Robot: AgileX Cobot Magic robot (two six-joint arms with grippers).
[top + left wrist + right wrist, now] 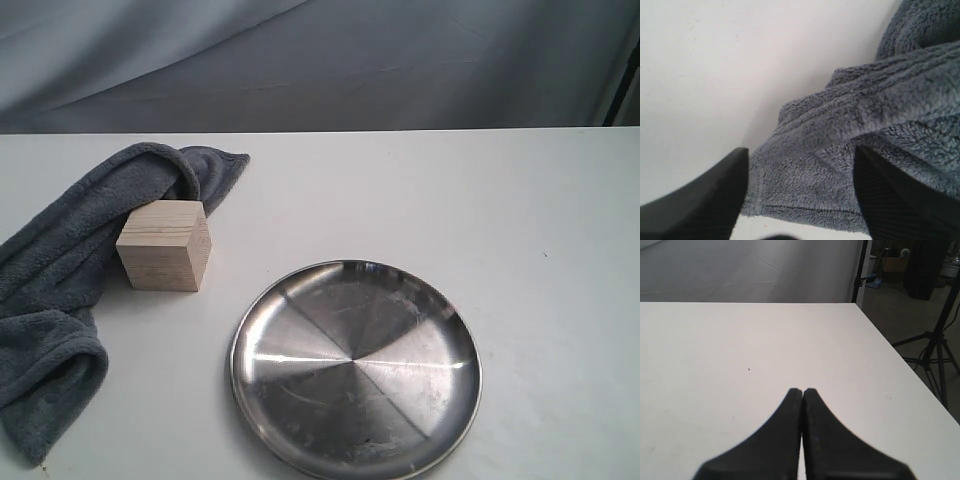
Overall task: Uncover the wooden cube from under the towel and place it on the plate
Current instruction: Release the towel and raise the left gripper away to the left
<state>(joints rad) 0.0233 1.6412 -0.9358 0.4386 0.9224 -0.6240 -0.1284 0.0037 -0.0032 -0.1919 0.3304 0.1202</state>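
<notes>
Exterior view: wooden cube (pixel 163 245) uncovered against the towel (pixel 50 290), plate (pixel 355 365) nearby.
Left claw (pixel 801 150) released, spread over the towel; right claw (pixel 802 390) clenched empty above the table (pixel 715 350).

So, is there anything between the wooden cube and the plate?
Nothing: in the exterior view only bare white table lies between the wooden cube and the plate.

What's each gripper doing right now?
Left gripper: open above the towel, holding nothing.
Right gripper: shut, empty.
</notes>
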